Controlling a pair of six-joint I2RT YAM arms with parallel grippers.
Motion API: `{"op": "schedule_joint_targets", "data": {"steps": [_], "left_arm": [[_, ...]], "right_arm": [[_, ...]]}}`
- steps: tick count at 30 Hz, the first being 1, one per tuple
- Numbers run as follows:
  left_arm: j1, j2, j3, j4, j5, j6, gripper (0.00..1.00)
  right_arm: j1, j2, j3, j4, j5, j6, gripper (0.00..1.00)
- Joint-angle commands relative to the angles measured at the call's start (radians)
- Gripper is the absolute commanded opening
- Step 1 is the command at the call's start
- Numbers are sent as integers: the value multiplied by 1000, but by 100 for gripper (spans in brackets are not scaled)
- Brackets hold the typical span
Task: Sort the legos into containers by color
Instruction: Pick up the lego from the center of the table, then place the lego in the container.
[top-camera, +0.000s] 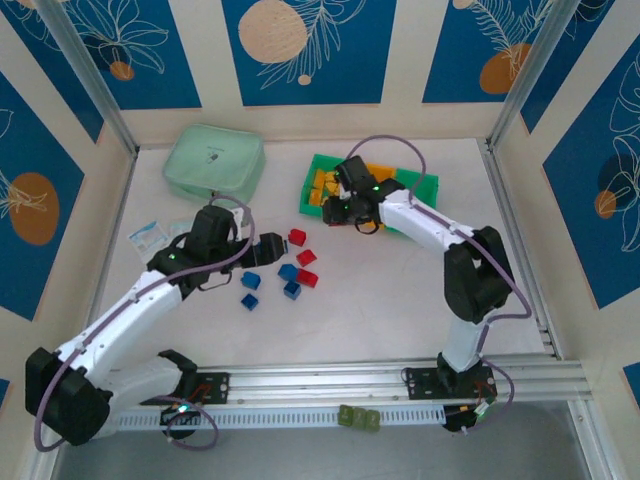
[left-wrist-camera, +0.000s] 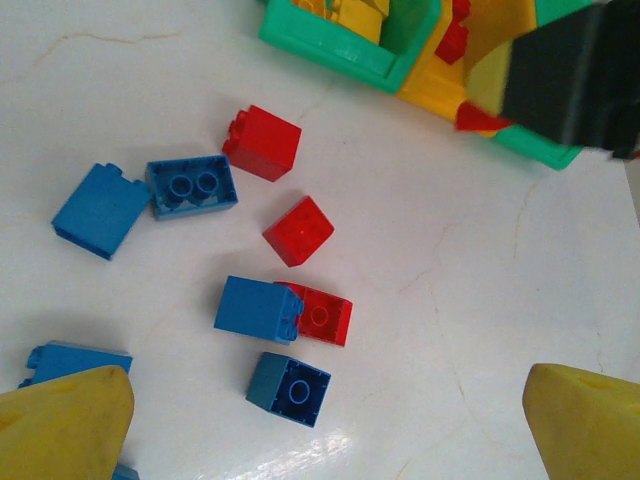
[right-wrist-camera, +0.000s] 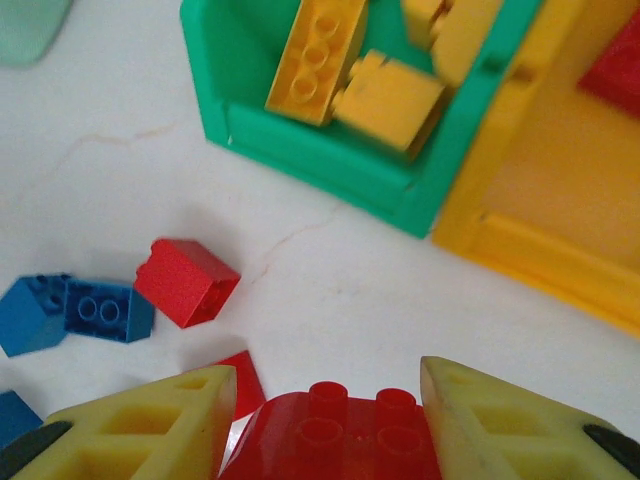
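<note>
Table: white, matte, I note hairline cracks and a faint sheen | walls: cream, set with blue panels bearing white leaf outlines and orange discs | posts: aluminium, at both far corners | rail: aluminium, slotted, along the table's near edge

Containers sit toward the back of the table. Loose legos lie scattered in front and left of them, with others inside. A zip case lies to their left, small blocks well in front.
</note>
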Motion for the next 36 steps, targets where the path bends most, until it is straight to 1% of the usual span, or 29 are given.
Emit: {"op": "schedule_joint_targets", "data": {"steps": [1,5,8,12,13,16,19,21,25,28,32,34,36], "left_arm": [[11,46,40,48,74,26,99],[11,110,71,83,99,23,99],[11,148,96,108,99,20,99],[11,186,113,144,88,12,99],[11,197,120,146,87,9,99],[11,223,135,149,75,7,99],[12,237,144,151,70,9,99],[13,241,150,146,61,15,99],[12,241,160,140,66,15,99],[12,229,162,127,67,22,99],[14,187,151,79,22,38,99],[15,159,135,62,7,41,99],[16,133,120,45,-5,45,99]], "right_arm": [[-57,-11,55,-67,13,-44,43],[-140,47,140,-86,30,-69,43],[-195,86,175,-62,33,-74,43],[-240,178,272,-82,35,-82,45],[-246,203,304,-98,37,-85,47],[-256,258,360,-94,51,-100,49],[-266,314,439,-139,38,-105,60],[-266,323,467,-153,36,-108,65],[-258,296,459,-152,30,-110,71],[-243,255,423,-158,5,-101,72],[-200,155,293,-114,-25,-80,76],[-178,104,225,-92,-61,-61,77],[-154,74,178,-88,-71,-49,78]]}}
